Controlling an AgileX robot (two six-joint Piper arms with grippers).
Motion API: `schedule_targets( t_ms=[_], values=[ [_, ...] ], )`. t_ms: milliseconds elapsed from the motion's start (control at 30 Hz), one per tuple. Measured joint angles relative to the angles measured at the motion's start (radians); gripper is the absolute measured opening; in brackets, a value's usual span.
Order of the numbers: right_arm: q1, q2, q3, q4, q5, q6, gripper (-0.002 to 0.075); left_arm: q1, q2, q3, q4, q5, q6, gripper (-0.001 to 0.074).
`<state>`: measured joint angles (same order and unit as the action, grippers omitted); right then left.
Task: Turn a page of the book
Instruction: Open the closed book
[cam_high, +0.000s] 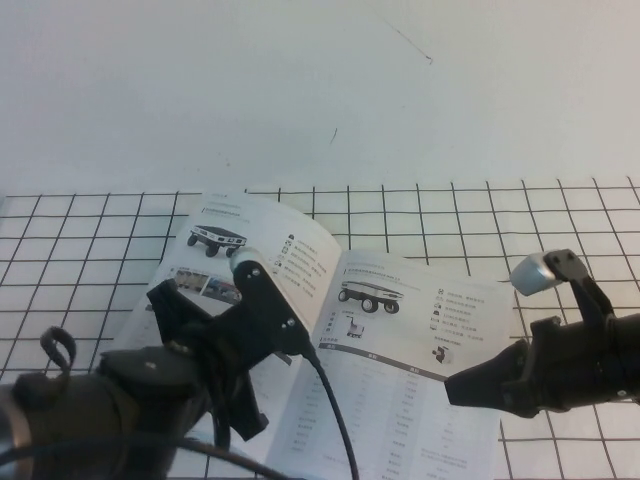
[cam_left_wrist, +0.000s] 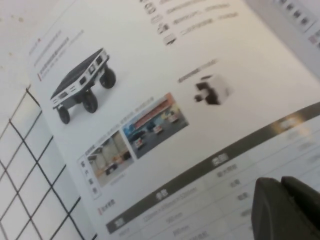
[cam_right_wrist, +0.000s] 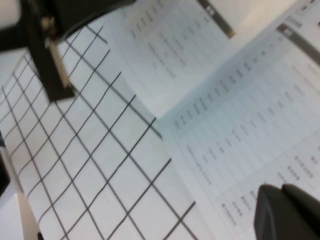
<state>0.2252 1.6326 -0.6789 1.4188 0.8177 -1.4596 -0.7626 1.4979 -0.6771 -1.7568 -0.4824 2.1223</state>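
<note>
Glossy white, the book (cam_high: 360, 340) lies open on the gridded table (cam_high: 90, 240), one page (cam_high: 285, 255) arching mid-turn. The left gripper (cam_high: 240, 425) hovers over it, fingers unreadable; the right gripper (cam_high: 455, 388), closed and empty, must likely press the page flat.

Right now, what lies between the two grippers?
In the high view, the open white glossy book lies between them: the left gripper over its left pages, the right gripper, fingers shut, at its right page. Nothing else is there.
</note>
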Motion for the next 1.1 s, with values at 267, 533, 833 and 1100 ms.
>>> schedule_targets(
  t_ms=[267,533,833,1100],
  values=[
    [0.136,0.0,0.0,-0.152,-0.053,0.142,-0.0001,0.265,0.114,-0.014,0.002,0.31,0.102,-0.0004],
    [0.355,0.0,0.0,-0.26,-0.197,0.259,-0.0001,0.319,0.157,-0.037,0.009,0.37,0.095,-0.0003],
    [0.369,0.074,0.0,-0.331,-0.226,0.28,-0.0001,0.319,0.169,0.011,0.017,0.432,0.065,-0.0003],
    [0.371,0.131,0.0,-0.363,-0.233,0.302,-0.0001,0.321,0.191,0.019,0.017,0.468,0.007,-0.0003]
  ],
)
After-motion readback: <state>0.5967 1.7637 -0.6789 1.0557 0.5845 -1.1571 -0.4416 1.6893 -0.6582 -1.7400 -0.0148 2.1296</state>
